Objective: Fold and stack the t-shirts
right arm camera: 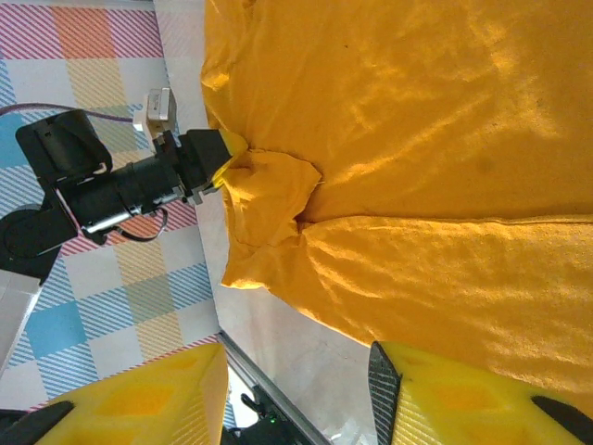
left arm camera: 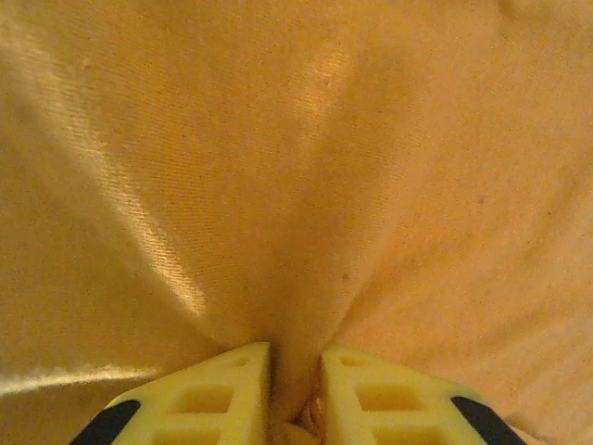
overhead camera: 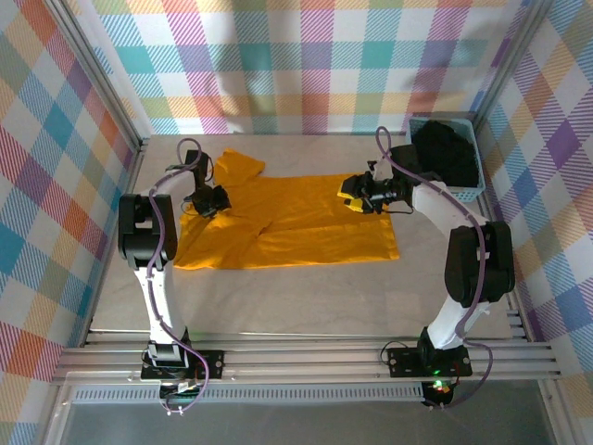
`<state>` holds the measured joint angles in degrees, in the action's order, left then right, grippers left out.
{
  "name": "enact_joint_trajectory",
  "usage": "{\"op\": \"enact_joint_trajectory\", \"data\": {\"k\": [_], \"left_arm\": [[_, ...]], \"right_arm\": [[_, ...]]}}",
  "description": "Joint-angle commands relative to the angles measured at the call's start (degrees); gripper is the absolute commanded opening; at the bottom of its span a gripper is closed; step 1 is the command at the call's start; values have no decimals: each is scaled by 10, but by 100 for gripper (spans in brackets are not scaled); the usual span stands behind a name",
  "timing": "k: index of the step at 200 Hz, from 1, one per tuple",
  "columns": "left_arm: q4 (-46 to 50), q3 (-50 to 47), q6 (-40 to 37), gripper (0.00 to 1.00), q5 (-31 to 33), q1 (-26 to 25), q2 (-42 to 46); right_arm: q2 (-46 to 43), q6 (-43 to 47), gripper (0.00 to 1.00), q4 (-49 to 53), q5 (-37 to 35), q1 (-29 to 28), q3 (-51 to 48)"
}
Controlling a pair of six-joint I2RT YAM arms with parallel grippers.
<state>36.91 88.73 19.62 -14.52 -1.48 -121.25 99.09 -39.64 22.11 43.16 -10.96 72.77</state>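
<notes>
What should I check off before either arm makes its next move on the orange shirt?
1. Left hand grips the orange t-shirt: ok, a fold is pinched between its fingers.
2. Right hand grips the shirt: not ok, open over the cloth, holding nothing.
3. Shirt lies flat: not ok, bunched by the left hand.
4. Black garment out of the way: ok, in the basket.
5. Number of layers the left hand pinches: cannot tell.
</notes>
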Motion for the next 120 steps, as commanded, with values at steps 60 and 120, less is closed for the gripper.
{"op": "enact_joint_trajectory", "data": {"k": [60, 120], "left_arm": [[41, 0, -18, 27, 19, -7, 57], [52, 3, -26, 25, 10, -17, 49]], "right_arm": [[0, 8, 45, 3, 12, -3, 9], [6, 8, 45, 5, 13, -3, 13]]}}
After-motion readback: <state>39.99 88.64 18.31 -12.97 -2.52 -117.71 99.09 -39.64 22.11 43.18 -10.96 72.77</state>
